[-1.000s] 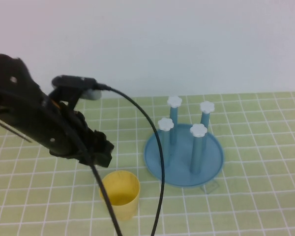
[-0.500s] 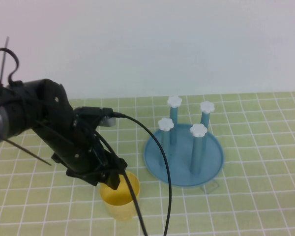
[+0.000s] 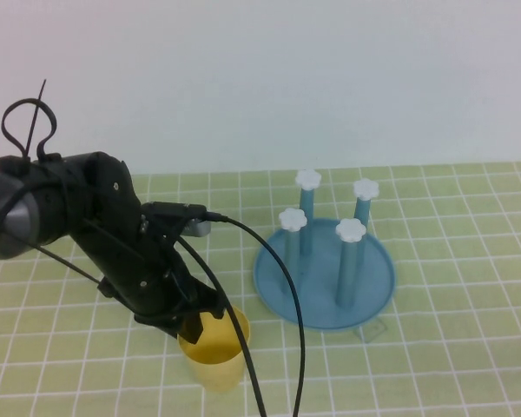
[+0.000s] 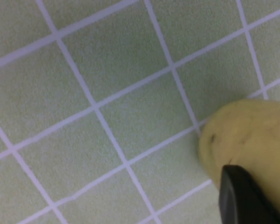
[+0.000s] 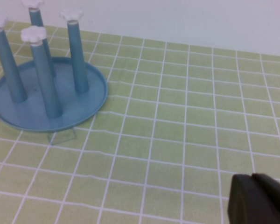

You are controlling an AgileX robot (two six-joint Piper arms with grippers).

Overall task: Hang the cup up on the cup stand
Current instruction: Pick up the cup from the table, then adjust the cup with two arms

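Note:
The pale-yellow cup (image 3: 219,358) stands upright on the green checked mat, near the front edge and left of the cup stand (image 3: 323,304). My left gripper (image 3: 196,325) reaches down onto the cup's left rim, one finger inside the mouth. In the left wrist view a black finger (image 4: 241,196) presses on the cup (image 4: 252,133) outer wall, so the jaws pinch the wall. The blue cup stand (image 5: 79,108) has four upright pegs with white flower caps, all bare. My right gripper (image 5: 252,176) is shut and empty, high over the mat to the stand's right, outside the high view.
A black cable (image 3: 288,347) runs from the left wrist down across the front of the mat, between the cup and the stand. A white wall (image 3: 330,78) closes off the back of the table.
The left arm has come straight down from above the cup onto its left rim. Its jaws have narrowed round the cup's wall. The cup and the stand have stayed in place.

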